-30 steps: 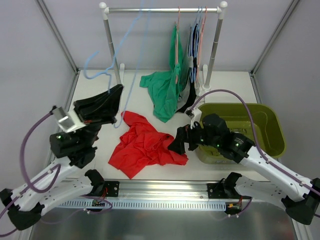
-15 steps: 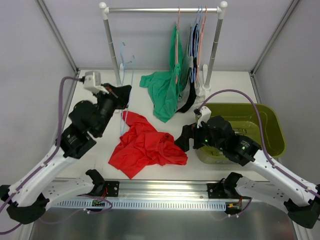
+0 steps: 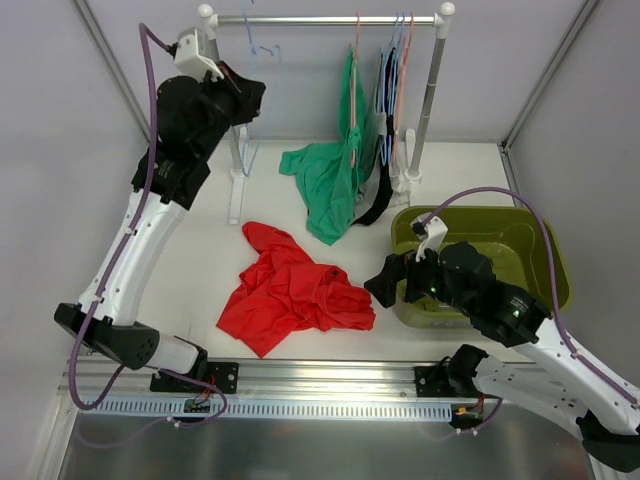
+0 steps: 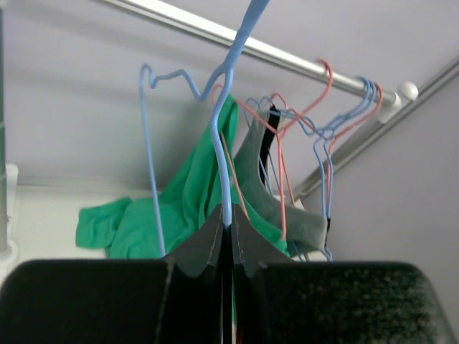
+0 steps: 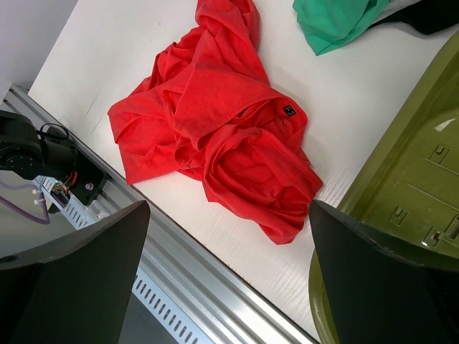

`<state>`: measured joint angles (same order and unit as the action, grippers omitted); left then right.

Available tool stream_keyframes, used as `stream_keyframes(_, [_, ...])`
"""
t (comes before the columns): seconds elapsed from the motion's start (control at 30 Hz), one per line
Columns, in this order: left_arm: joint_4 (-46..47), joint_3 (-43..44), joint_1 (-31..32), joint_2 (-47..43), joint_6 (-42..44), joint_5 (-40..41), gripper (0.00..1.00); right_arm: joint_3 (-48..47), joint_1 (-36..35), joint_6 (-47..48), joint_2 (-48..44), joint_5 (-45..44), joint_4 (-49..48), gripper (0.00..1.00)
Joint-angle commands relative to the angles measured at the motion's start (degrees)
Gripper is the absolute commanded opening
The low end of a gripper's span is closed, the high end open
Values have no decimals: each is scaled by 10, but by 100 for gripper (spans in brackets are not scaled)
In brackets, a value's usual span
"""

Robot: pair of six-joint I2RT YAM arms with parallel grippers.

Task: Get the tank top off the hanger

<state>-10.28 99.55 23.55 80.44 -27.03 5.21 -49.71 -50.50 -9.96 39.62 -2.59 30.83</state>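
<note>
The red tank top (image 3: 295, 290) lies crumpled on the white table, off any hanger; it also shows in the right wrist view (image 5: 215, 122). My left gripper (image 3: 250, 95) is raised high by the rack's left post and is shut on the bare light-blue wire hanger (image 4: 224, 143), whose hook (image 3: 262, 45) reaches up at the rail. The left gripper (image 4: 229, 222) pinches the hanger's wire. My right gripper (image 3: 385, 285) is open and empty, hovering at the tank top's right edge (image 5: 229, 208).
A clothes rack rail (image 3: 325, 18) spans the back, with pink and blue hangers carrying a green garment (image 3: 325, 180) and grey and black ones (image 3: 378, 190). An olive bin (image 3: 520, 250) stands at the right, close beside my right gripper.
My left arm has swung back and slightly down from over the table, carrying the blue hanger to the rail. My right gripper has drifted slightly right, toward the bin, staying open.
</note>
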Motion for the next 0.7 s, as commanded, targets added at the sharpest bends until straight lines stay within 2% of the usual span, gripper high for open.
stream_keyframes(0.0, [13, 53, -32, 37, -20, -49, 0, -20, -2, 11, -2, -15, 5, 99])
stream_keyframes(0.2, [17, 160, -67, 146, -26, -100, 0, -23, -2, 16, -3, -5, 5, 99])
stream_keyframes(0.33, [25, 213, -69, 188, -10, -87, 0, -24, -1, 22, -6, -3, 5, 99])
stream_keyframes(0.5, [33, 199, -70, 204, 0, -58, 0, -17, -2, 29, -2, -2, 5, 100])
stream_keyframes(0.67, [46, 143, -72, 198, -7, -64, 0, -14, -2, 35, 13, 13, -2, 99])
